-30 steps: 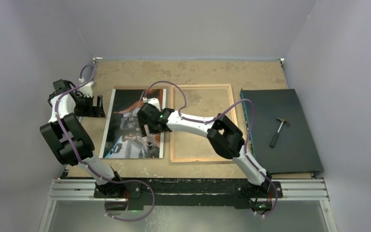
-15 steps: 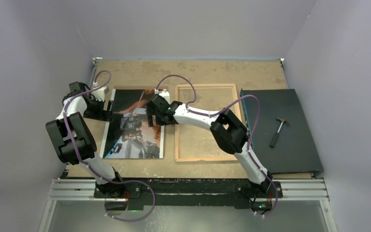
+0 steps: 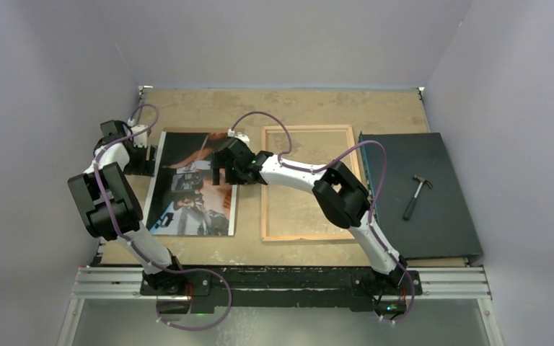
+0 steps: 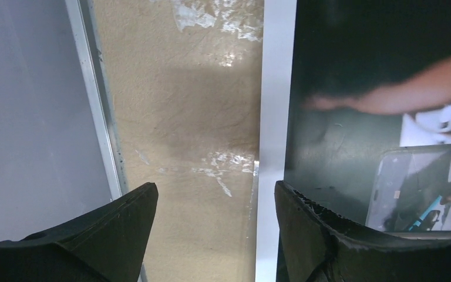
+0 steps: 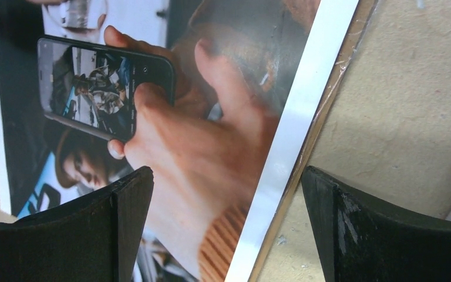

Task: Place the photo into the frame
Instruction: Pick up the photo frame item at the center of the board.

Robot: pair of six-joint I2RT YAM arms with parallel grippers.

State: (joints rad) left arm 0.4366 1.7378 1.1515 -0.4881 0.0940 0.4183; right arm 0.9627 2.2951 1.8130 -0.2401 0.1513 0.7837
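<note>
My left arm (image 3: 143, 245) and right arm (image 3: 292, 175) are slim white tubes joined by chunky black housings. A purple cable (image 3: 260, 115) loops loosely along each. My left claw (image 4: 214, 194) and right claw (image 5: 228, 176) carry broad matte-black wedge fingers (image 4: 329, 241), their inner edges scuffed and flecked pale.

Dark photo (image 3: 191, 193) with orange-brown patches, white border; light-wood frame (image 3: 307, 127)
</note>
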